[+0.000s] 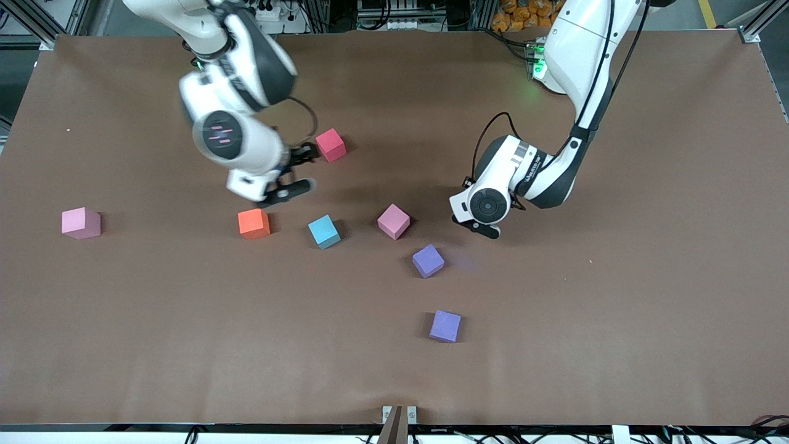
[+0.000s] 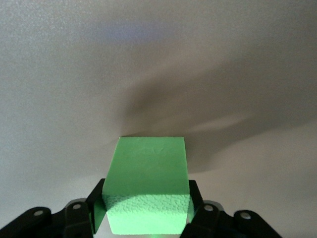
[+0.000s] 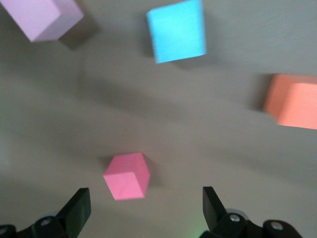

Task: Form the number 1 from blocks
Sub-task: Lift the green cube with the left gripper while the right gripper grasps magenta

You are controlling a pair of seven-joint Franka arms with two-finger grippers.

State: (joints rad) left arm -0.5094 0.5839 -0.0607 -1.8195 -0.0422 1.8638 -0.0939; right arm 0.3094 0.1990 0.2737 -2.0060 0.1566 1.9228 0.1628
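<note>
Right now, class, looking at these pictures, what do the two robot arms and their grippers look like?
Both arms are glossy white with dark grey joint sections. The left arm has a thin black cable looping along it, a green light near its upper part, and a round grey cap on its wrist. The right arm has a dark round cap with pinkish marks. The left gripper and right gripper are black.

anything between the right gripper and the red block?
Nothing visible. The right gripper hangs open beside the red block, with only bare table between them. The orange block and light blue block lie nearer the front camera, off that path. The left gripper holds a green block.
</note>
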